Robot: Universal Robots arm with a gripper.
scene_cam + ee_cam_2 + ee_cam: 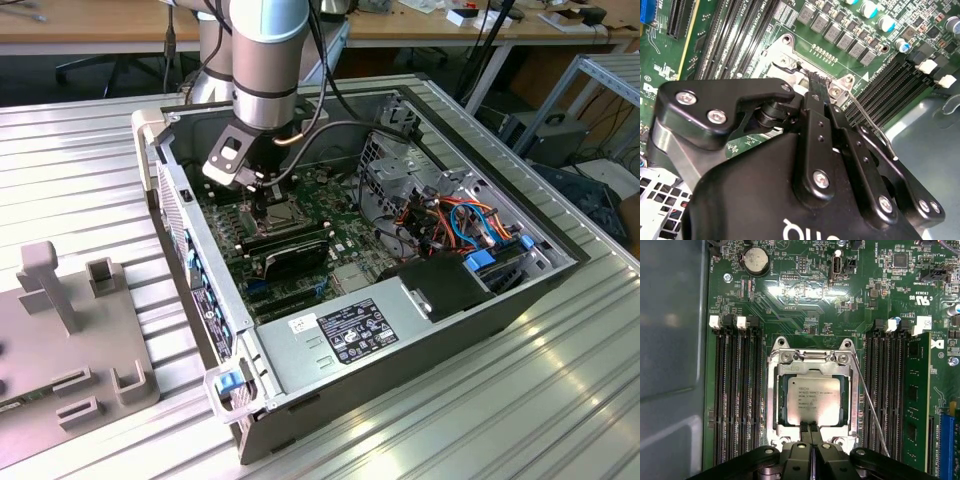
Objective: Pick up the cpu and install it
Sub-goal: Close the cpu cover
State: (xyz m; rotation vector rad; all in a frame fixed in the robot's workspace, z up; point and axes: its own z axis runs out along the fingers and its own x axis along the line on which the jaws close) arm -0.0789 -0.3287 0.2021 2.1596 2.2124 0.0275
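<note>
The cpu (812, 399) is a silver-grey square lying flat inside the socket's metal frame (775, 405) on the green motherboard (790, 295). In the first wrist view my gripper (811, 427) has its two black fingertips pressed together at the chip's near edge, with nothing seen between them. In the second wrist view the gripper (815, 77) points down at the socket frame (790, 60). In the exterior view the gripper (262, 200) hangs low inside the open computer case (400, 330), over the motherboard (340, 235).
A thin wire lever (870, 405) runs along one side of the socket. Black memory slots (737, 395) flank it, and a memory stick (917, 400) stands in a slot. Drive bays and cables (450, 220) fill the case's right side. A grey fixture (70, 340) sits at the exterior view's left.
</note>
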